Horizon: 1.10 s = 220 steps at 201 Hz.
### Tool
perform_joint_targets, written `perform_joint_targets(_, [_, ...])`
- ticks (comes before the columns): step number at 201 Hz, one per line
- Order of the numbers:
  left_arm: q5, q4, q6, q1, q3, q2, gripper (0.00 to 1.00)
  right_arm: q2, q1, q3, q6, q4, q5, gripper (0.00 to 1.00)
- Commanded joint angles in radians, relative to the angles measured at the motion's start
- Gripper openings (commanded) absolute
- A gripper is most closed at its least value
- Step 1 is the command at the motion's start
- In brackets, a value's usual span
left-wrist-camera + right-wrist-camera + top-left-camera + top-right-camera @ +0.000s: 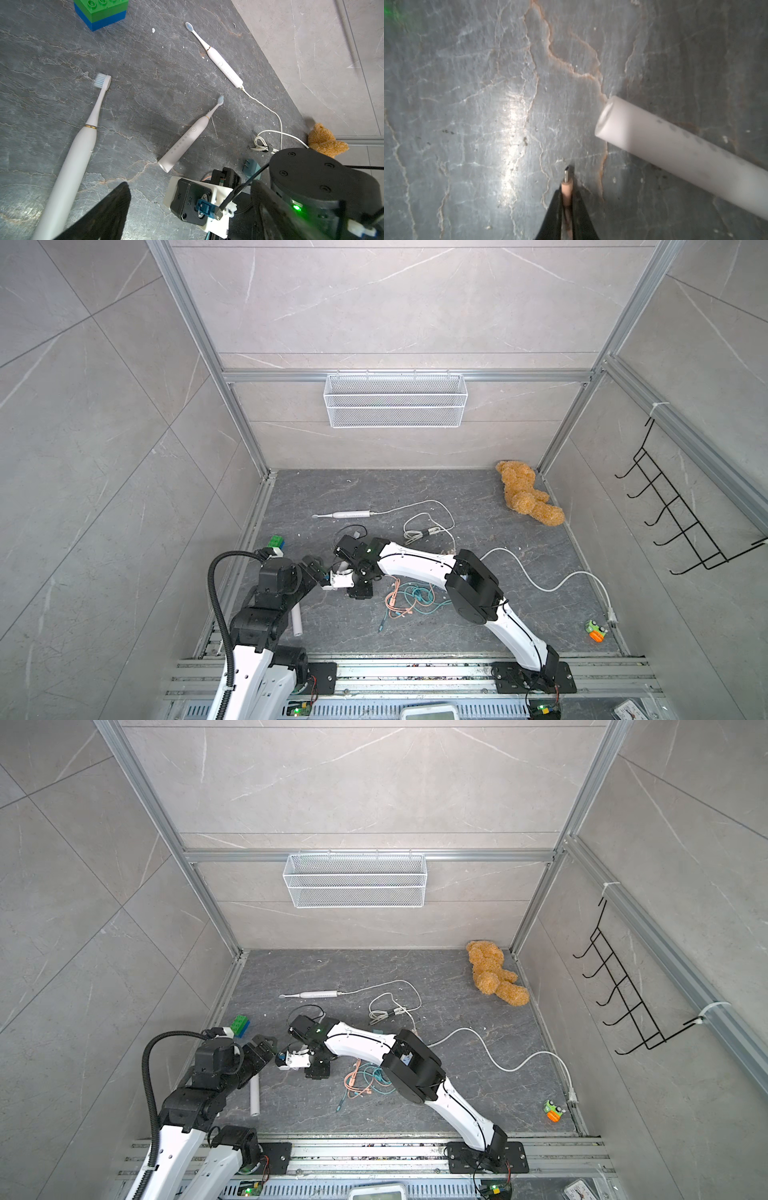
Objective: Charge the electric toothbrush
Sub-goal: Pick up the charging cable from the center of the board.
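Observation:
My right gripper (567, 191) is shut on the pink charging plug (566, 186), whose metal tip points out just above the slab. A white electric toothbrush (675, 153) lies close by, its base end facing the plug but apart from it. In the left wrist view this toothbrush (187, 139) lies between a larger one (79, 149) and a far one (220, 62) with a white cable plugged in. My left gripper (190, 187) is open and holds nothing, hovering beside the right wrist. In both top views the pink cable (395, 599) trails from my right gripper (360, 593).
A green-and-blue block (276, 543) stands at the left edge. A teal cable (424, 597) tangles with the pink one. A coiled white cable (419, 533), a long white cable (540, 585), a teddy bear (528, 497) and a small green-orange toy (595, 630) lie to the right. A wire basket (395, 400) hangs on the back wall.

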State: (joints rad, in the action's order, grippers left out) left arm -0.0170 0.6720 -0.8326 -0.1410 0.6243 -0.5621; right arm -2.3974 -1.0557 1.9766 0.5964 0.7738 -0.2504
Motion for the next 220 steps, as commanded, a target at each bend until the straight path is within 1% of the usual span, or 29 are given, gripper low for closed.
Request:
perform_joint_targets(1, [0.013,-0.035,0.024,0.004,-0.001,-0.004,0.92,-0.025,-0.003,-0.07,-0.031,0.069,0.05,0.14])
perform_joint_targets(18, [0.017,-0.038,0.023,0.004,-0.001,-0.005,0.92,-0.027,-0.003,-0.089,-0.035,0.062,0.066,0.14])
perform_joint_targets(36, [0.02,-0.042,0.023,0.004,-0.004,-0.01,0.92,-0.01,-0.001,-0.119,-0.047,0.03,0.077,0.0])
perform_joint_targets(63, [0.027,-0.049,0.017,0.004,-0.005,-0.036,0.92,0.058,0.015,-0.162,-0.103,-0.021,0.038,0.0])
perform_joint_targets(93, [0.036,-0.038,0.026,0.004,0.022,-0.107,0.93,0.247,0.054,-0.329,-0.217,-0.224,-0.05,0.0])
perform_joint_targets(110, [0.067,-0.025,0.044,0.006,0.053,-0.198,0.94,0.353,0.07,-0.421,-0.294,-0.337,-0.079,0.0])
perform_joint_targets(124, [0.127,-0.027,0.065,0.006,0.079,-0.3,0.95,0.449,0.085,-0.516,-0.352,-0.448,-0.115,0.0])
perform_joint_targets(141, [0.184,-0.014,0.098,0.007,0.122,-0.43,0.95,0.574,0.098,-0.647,-0.459,-0.62,-0.136,0.0])
perform_joint_targets(160, [0.195,0.008,0.143,0.007,0.183,-0.547,0.97,0.7,0.103,-0.775,-0.565,-0.775,-0.15,0.0])
perform_joint_targets(173, [0.207,0.027,0.171,0.006,0.232,-0.619,0.99,0.774,0.103,-0.835,-0.619,-0.825,-0.167,0.0])
perform_joint_targets(189, [0.216,0.056,0.212,0.0,0.299,-0.715,0.99,0.853,0.104,-0.906,-0.698,-0.876,-0.168,0.0])
perform_joint_targets(205, [0.199,0.088,0.257,-0.014,0.358,-0.803,0.99,0.926,0.105,-0.98,-0.768,-0.923,-0.163,0.0])
perform_joint_targets(220, [0.184,0.117,0.279,-0.04,0.407,-0.866,0.99,0.989,0.105,-1.035,-0.801,-0.941,-0.159,0.0])
